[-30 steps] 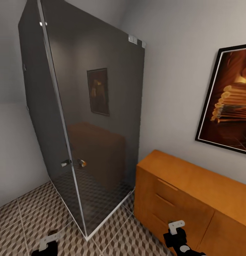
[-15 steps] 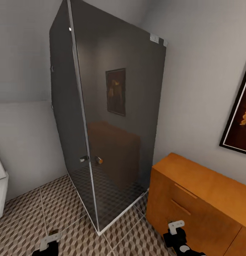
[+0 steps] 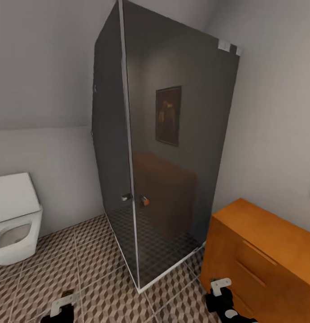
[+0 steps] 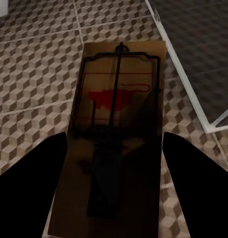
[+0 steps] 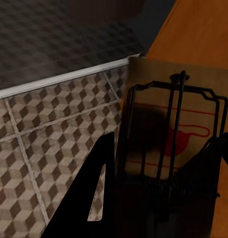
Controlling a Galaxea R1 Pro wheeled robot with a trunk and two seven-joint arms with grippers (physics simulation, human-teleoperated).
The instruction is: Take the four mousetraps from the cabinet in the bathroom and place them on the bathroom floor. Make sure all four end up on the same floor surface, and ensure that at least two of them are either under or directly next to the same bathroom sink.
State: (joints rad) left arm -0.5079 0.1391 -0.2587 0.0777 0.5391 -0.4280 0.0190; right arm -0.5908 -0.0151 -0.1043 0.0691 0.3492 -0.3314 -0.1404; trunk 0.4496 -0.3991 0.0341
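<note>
My left gripper [image 4: 114, 144] is shut on a mousetrap [image 4: 119, 74], a flat wooden board with dark wire and a red mark, held over the cube-patterned bathroom floor [image 4: 34, 74]. My right gripper [image 5: 168, 148] is shut on a second mousetrap [image 5: 163, 99], beside the orange-brown cabinet [image 5: 203, 34]. In the head view both grippers hang low, the left gripper [image 3: 60, 307] over the bathroom floor [image 3: 96, 251] and the right gripper [image 3: 221, 287] in front of the cabinet [image 3: 262, 251]. The sink is out of view.
A tall dark-glass shower enclosure [image 3: 172, 148] stands in the middle, its white base rim [image 3: 172, 271] on the floor. A white toilet [image 3: 13, 220] with its lid raised stands at the left against the grey wall. Tiled floor lies between toilet and shower.
The camera has swung left: the shower and cabinet have slid right in the picture, the framed wall picture has left it, and the toilet has come in. Both grippers hold their mousetraps as before.
</note>
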